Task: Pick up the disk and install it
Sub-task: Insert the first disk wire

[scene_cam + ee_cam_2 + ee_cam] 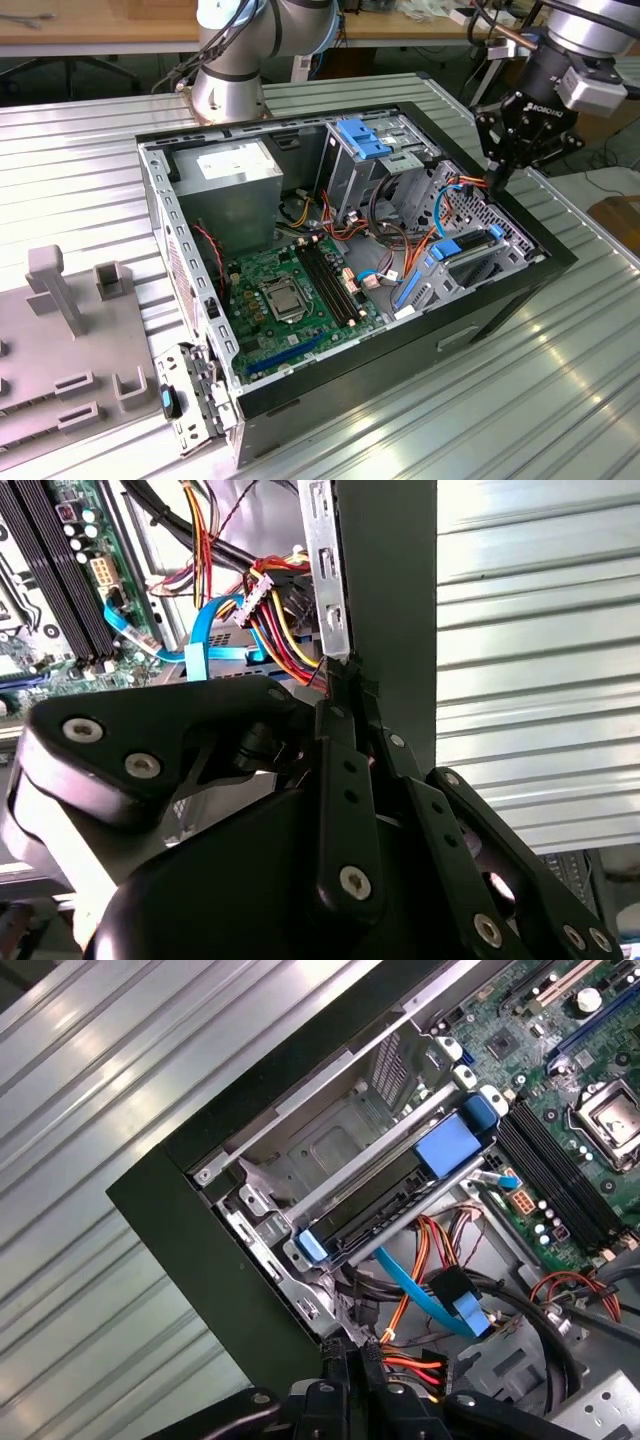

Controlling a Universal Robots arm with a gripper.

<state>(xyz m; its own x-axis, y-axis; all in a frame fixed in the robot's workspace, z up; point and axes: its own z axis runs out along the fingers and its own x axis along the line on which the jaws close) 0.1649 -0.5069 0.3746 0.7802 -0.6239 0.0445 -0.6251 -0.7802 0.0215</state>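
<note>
- Gripper [497,178] is hanging narrow, jaws closed on the power cables, at the computer case [480,330] corner; I'm reading that as grasping, not poised for nudging.
- I'm seeing the disk [395,1195] lying in its drive bay, blue-framed, near the gripper but apart from it.

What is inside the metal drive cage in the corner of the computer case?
The disk, in its blue carrier, lies in the drive cage between two metal rails. Only its dark edge shows; its flat faces and anything beneath it are covered.
</note>
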